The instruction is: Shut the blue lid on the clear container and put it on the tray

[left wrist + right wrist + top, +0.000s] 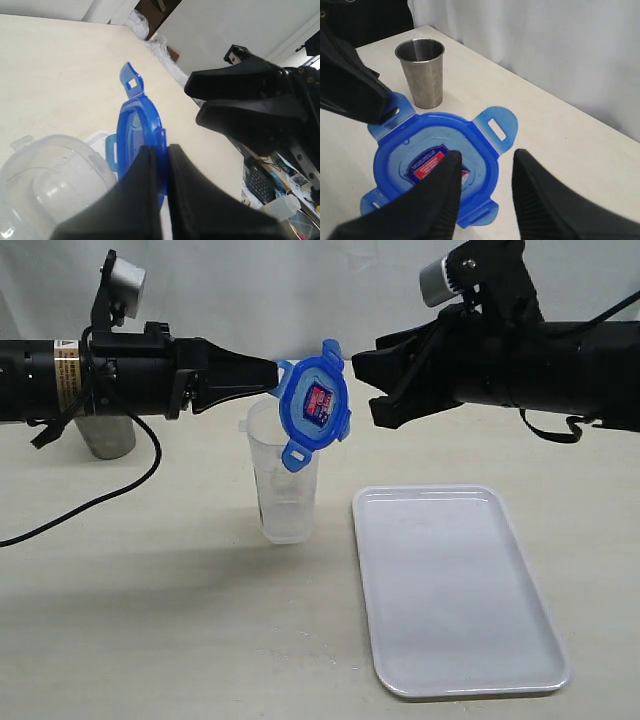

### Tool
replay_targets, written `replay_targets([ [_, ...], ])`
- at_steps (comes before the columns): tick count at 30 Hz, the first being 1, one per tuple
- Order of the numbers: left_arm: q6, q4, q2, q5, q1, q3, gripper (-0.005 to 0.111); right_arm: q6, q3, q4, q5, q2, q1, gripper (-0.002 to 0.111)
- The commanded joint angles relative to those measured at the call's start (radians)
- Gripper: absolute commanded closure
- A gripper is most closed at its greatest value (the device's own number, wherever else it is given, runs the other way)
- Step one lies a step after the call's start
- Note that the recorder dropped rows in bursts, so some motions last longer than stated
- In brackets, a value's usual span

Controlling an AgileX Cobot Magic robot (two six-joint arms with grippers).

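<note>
The blue lid [315, 405] hangs on edge in the air, its labelled face turned toward the right arm. My left gripper [274, 372] is shut on the lid's rim [145, 130]. Just behind and below the lid stands the clear container [286, 480], upright on the table and uncovered [47, 180]. My right gripper [366, 386] is open a short way to the right of the lid, touching nothing; in its wrist view the lid [420, 155] lies just beyond its spread fingers [487, 172]. The tray [450, 585] lies flat at the front right with nothing on it.
A steel cup [104, 435] stands at the back left behind the left arm, also in the right wrist view as the steel cup [421, 72]. A black cable [90, 502] trails over the table at the left.
</note>
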Motion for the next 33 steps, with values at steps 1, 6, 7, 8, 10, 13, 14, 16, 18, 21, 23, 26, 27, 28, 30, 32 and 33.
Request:
replay_targets([
  [1, 0.013, -0.014, 0.0, 0.001, 0.032, 0.001, 0.107, -0.014, -0.024, -0.003, -0.123, 0.001, 0.069, 0.075],
  [6, 0.013, 0.022, 0.0, 0.001, 0.052, 0.001, 0.107, -0.014, -0.052, -0.003, -0.212, 0.004, 0.127, 0.075],
  [7, 0.013, 0.033, 0.0, 0.001, 0.052, 0.001, 0.107, -0.014, -0.062, -0.003, -0.21, 0.004, 0.132, 0.075],
  [8, 0.013, 0.042, 0.0, 0.001, 0.052, 0.001, 0.107, -0.014, -0.066, 0.001, -0.21, 0.004, 0.14, 0.075],
  [10, 0.013, 0.055, 0.0, 0.001, 0.052, 0.001, 0.107, -0.007, -0.077, 0.0, -0.207, 0.004, 0.144, 0.075],
  [13, 0.013, 0.06, 0.0, 0.005, 0.052, 0.001, 0.107, 0.016, -0.081, 0.0, -0.199, 0.004, 0.144, 0.075],
  [14, 0.013, 0.06, 0.0, 0.005, 0.052, 0.001, 0.107, 0.023, -0.081, 0.0, -0.199, 0.004, 0.144, 0.075],
  [16, 0.013, 0.06, 0.0, 0.01, 0.052, 0.001, 0.107, 0.028, -0.081, 0.0, -0.203, 0.007, 0.144, 0.075],
  [18, 0.013, 0.06, 0.0, 0.024, 0.052, 0.001, 0.107, 0.032, -0.081, 0.0, -0.203, 0.007, 0.144, 0.075],
  [21, 0.011, 0.06, 0.0, 0.048, 0.052, 0.001, 0.107, 0.038, -0.081, 0.0, -0.203, 0.007, 0.144, 0.075],
  [23, 0.009, 0.06, 0.001, 0.054, 0.052, 0.001, 0.107, 0.04, -0.081, 0.0, -0.193, 0.007, 0.144, 0.075],
  [26, 0.009, 0.056, 0.001, 0.054, 0.052, 0.001, 0.107, 0.04, -0.081, 0.0, -0.183, 0.007, 0.144, 0.075],
  [27, 0.009, 0.054, 0.001, 0.058, 0.052, 0.001, 0.107, 0.04, -0.081, 0.0, -0.183, 0.009, 0.144, 0.075],
  [28, 0.009, 0.054, 0.001, 0.063, 0.052, 0.001, 0.107, 0.04, -0.081, 0.0, -0.183, 0.011, 0.144, 0.075],
  [30, 0.009, 0.054, 0.001, 0.076, 0.052, 0.001, 0.107, 0.04, -0.081, 0.0, -0.178, 0.02, 0.144, 0.075],
  [32, 0.006, 0.055, 0.001, 0.083, 0.052, 0.001, 0.107, 0.04, -0.081, 0.0, -0.163, 0.04, 0.144, 0.075],
  [33, 0.006, 0.056, 0.001, 0.086, 0.052, 0.001, 0.107, 0.04, -0.081, 0.0, -0.153, 0.049, 0.144, 0.075],
])
